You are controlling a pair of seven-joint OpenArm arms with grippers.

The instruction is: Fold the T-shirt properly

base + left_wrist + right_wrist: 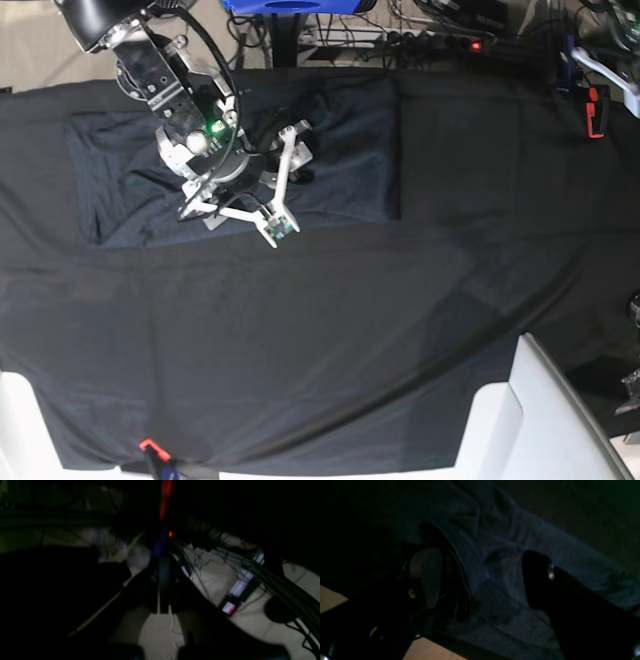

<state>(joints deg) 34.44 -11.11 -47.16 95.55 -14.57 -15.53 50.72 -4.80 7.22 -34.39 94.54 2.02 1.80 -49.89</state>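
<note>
The right gripper (480, 580) hangs with its jaws spread wide and empty just above the T-shirt (340, 150), which lies as a folded rectangle at the far left of the black table cloth (400, 330). This looks like a late fold: next it probably must drop and pinch an edge. The left gripper can only partly be made out.

The left gripper shows only partly, at the top right edge of the base view; the left wrist view is dark and blurred, with only cables (282, 585) readable. In the base view the right arm (190, 110) covers the middle of the T-shirt (340, 150) near the table's far left corner (its sleeves cannot be made out). The right gripper (480, 580) has fingers (426, 577) mostly lost in shadow.
</note>
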